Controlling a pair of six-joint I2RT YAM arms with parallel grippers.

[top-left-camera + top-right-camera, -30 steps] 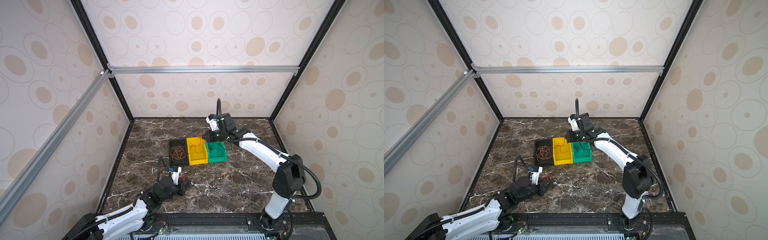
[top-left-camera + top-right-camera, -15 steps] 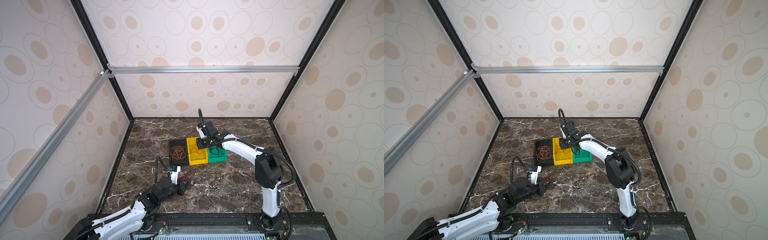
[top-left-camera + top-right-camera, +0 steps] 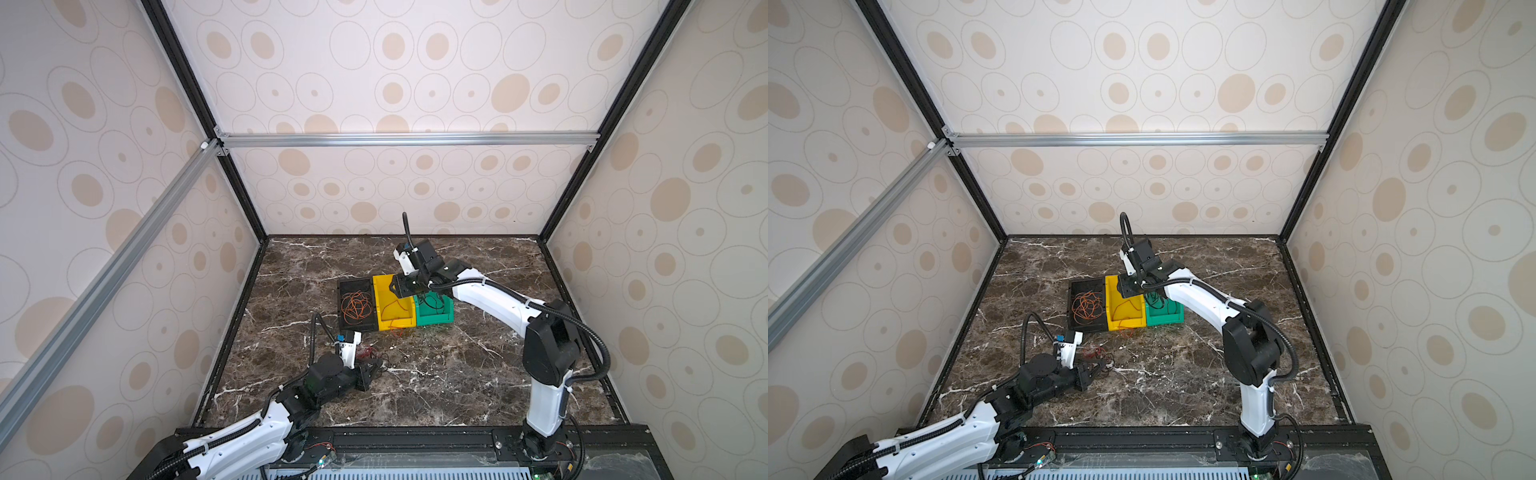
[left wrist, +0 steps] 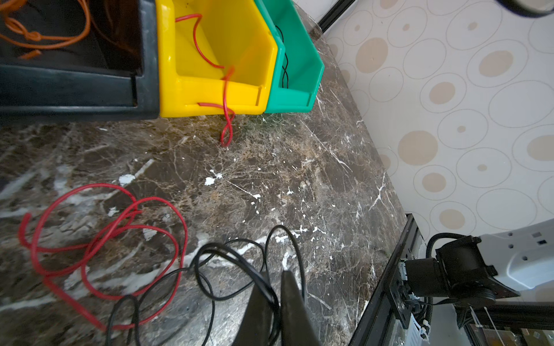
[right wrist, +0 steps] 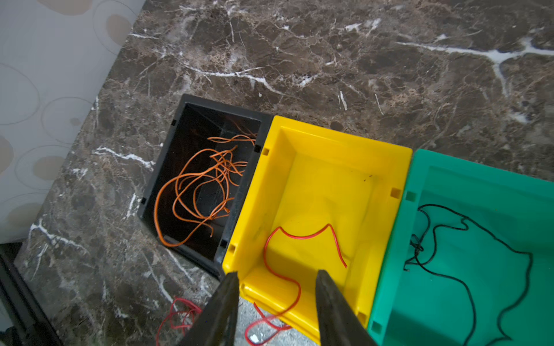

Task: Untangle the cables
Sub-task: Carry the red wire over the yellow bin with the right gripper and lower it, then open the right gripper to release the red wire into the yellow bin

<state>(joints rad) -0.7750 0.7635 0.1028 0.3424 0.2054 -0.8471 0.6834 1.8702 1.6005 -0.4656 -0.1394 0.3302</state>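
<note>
Three sorts of cables show. Orange cables (image 5: 195,194) lie coiled in the black bin (image 3: 345,286). One red cable (image 5: 302,238) lies in the yellow bin (image 5: 317,131) and hangs over its front edge (image 4: 226,99) onto the table. A black cable (image 5: 434,206) sits in the green bin (image 3: 436,318). My right gripper (image 5: 277,274) hovers open over the yellow bin with nothing between its fingers. Near the table's front left, my left gripper (image 4: 275,274) is shut on a black cable (image 4: 209,248) that loops through a red cable (image 4: 105,227) on the marble.
The three bins stand side by side mid-table in both top views. The enclosure walls ring the marble table (image 3: 478,365). The right arm's base (image 4: 449,275) and the black front rail stand clear of the left gripper.
My right gripper has come lower over the yellow bin, and its jaws have opened. The left arm has stayed put.
</note>
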